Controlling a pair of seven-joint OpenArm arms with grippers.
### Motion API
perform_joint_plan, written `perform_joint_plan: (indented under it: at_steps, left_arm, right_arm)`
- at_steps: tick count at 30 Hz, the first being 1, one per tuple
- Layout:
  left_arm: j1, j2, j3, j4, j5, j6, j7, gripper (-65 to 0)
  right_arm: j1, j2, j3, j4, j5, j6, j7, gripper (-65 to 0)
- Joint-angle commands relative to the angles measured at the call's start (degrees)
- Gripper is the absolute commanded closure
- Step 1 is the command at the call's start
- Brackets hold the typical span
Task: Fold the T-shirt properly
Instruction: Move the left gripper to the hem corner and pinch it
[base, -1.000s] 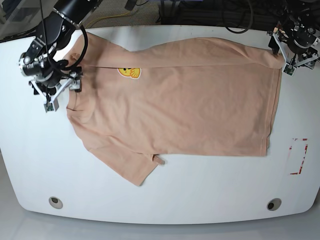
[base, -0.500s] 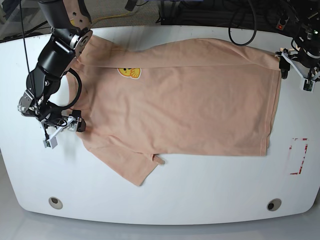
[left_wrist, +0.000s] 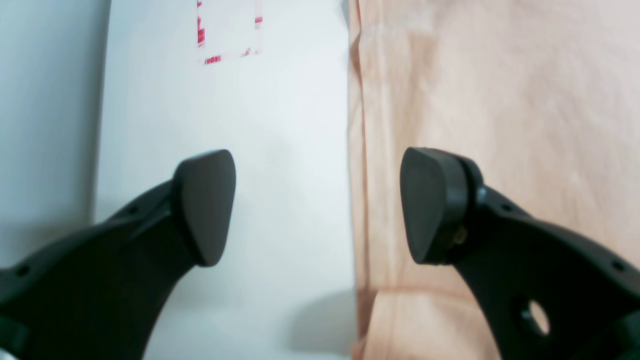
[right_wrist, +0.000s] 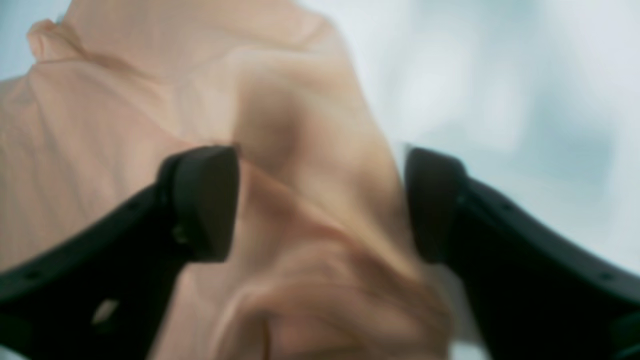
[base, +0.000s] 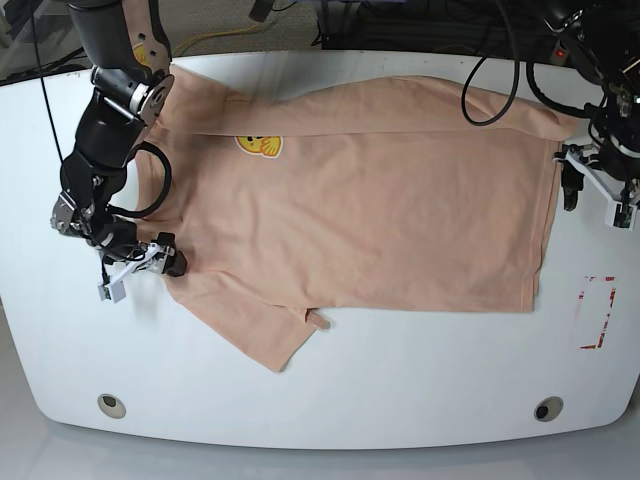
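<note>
The peach T-shirt (base: 370, 200) lies spread on the white table (base: 400, 380), collar to the left, with the yellow smiley patch (base: 259, 145) near the top left. My right gripper (base: 140, 275) is open at the shirt's left edge, by the lower sleeve. In the right wrist view its jaws (right_wrist: 320, 205) stand on either side of a raised, blurred fold of cloth (right_wrist: 310, 165). My left gripper (base: 590, 200) is open at the hem on the right. In the left wrist view (left_wrist: 317, 205) one finger is over the shirt (left_wrist: 500, 100) and the other over bare table.
A red tape rectangle (base: 598, 312) marks the table right of the hem and shows in the left wrist view (left_wrist: 227, 35). Two round holes (base: 112, 405) (base: 547, 408) sit near the front edge. Cables hang behind the table (base: 490, 40).
My right gripper has moved down the shirt's left edge toward the lower sleeve. My left gripper has moved down from the top right corner along the hem. The shirt lies as before.
</note>
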Motion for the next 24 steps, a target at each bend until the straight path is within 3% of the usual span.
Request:
perform_joint_plan:
  at_steps: [1,3,5,7,9,14,19,24]
  left_arm:
    - [-3.29,-0.79,0.93,-2.00,1.66,0.10,-1.15,-48.5]
    - [-6.28,-0.79,1.28,-4.55,3.77,0.10,-1.15,-48.5]
    - [-9.89,-0.71,1.28,-8.15,5.26,2.87,-1.15,-48.6]
    - [-12.87,-0.71,1.28,-12.28,5.70,3.74,-1.15,-48.6]
    - [-15.86,-0.79,1.28,-16.42,5.79,3.74,-1.24,-48.8]
    - [-21.84,-1.15,3.48,-26.17,5.88,5.94,-1.76,-56.2]
    - [-25.09,-2.73,7.79,-35.58,5.79,10.60,-7.92,-57.8]
    - [-27.91,-3.78,11.66,-45.78,5.70,10.78,-11.43,-57.8]
  right_arm:
    - [0.44,-0.57,-0.68,0.60,-0.10,0.30,0.82,-31.5]
    - [0.44,-0.65,-1.12,0.52,-0.10,0.30,1.35,-18.9]
    - [0.44,-0.74,-2.09,0.52,-0.10,0.30,1.43,-7.6]
    - [0.44,-0.74,-3.67,0.52,-0.10,0.30,1.43,-2.5]
    - [0.44,-0.74,-4.90,0.60,0.25,0.30,1.43,-2.7]
    - [0.35,-0.83,-5.52,0.60,0.34,0.30,1.79,-2.7]
    - [0.35,-0.92,-5.52,0.60,0.43,0.30,1.79,-2.7]
    - [0.35,-0.92,-5.52,0.60,0.43,0.30,1.79,-2.7]
